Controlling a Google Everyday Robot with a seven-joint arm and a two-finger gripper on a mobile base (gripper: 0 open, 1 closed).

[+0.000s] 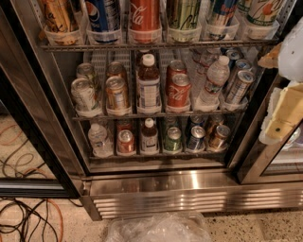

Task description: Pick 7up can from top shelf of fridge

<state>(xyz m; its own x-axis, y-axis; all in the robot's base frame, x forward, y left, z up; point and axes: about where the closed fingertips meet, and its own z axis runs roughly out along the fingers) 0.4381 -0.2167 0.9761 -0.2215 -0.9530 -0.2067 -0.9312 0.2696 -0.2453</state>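
The fridge (189,194) is a stainless-steel cooler with its door open and its wire racks full of drinks. The top shelf (156,46) runs along the upper edge, fronted by clear plastic holders with upright cans. The 7up can (262,12), silver-white with green lettering and a red-orange dot, stands in the far right holder, cut off by the frame's top edge. To its left are a blue can (221,14), an olive-green can (183,14) and a red Coca-Cola can (144,16). My gripper (284,94), white and cream, is at the right edge, below and slightly right of the 7up can, apart from it.
Two lower racks hold tilted cans and bottles (149,87). The dark-framed glass door (28,142) stands open at the left, and a second door frame (265,165) is at the right, beside my gripper. Cables (28,217) lie on the floor at the left. Clear plastic (158,229) lies below the base.
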